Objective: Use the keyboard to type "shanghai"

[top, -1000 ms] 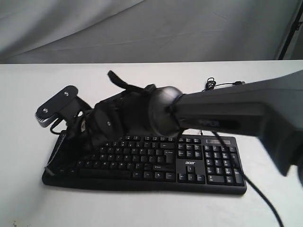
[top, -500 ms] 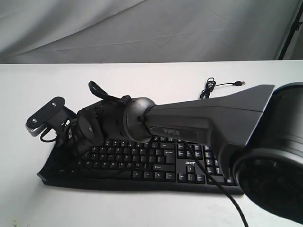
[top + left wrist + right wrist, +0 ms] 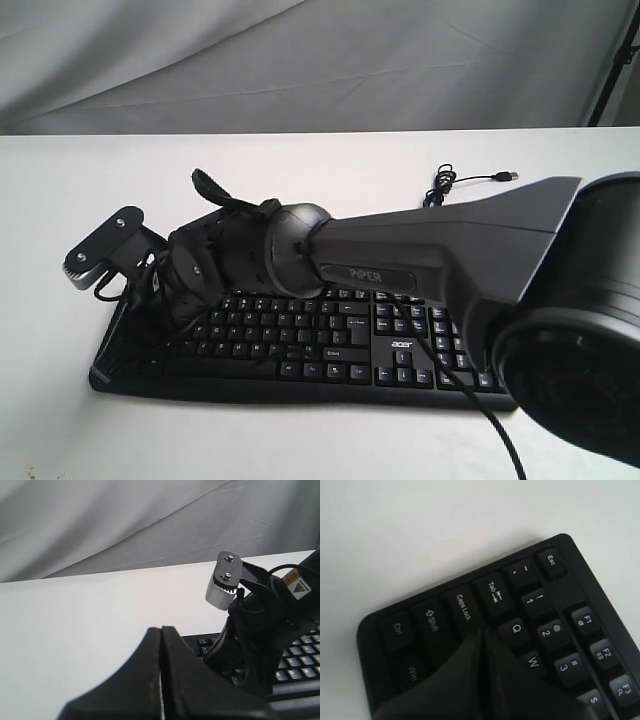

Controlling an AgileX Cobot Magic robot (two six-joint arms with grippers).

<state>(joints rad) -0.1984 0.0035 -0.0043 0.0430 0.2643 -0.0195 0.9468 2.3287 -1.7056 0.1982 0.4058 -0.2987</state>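
The right claw (image 3: 484,632), fingers pressed together, has edged slightly right over the keyboard (image 3: 300,340)'s left end. The left claw (image 3: 161,630) is likewise closed.

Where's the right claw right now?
The right claw, shut, is at the exterior view's left end of the keyboard; in the right wrist view its tip lies between Caps Lock and Q.
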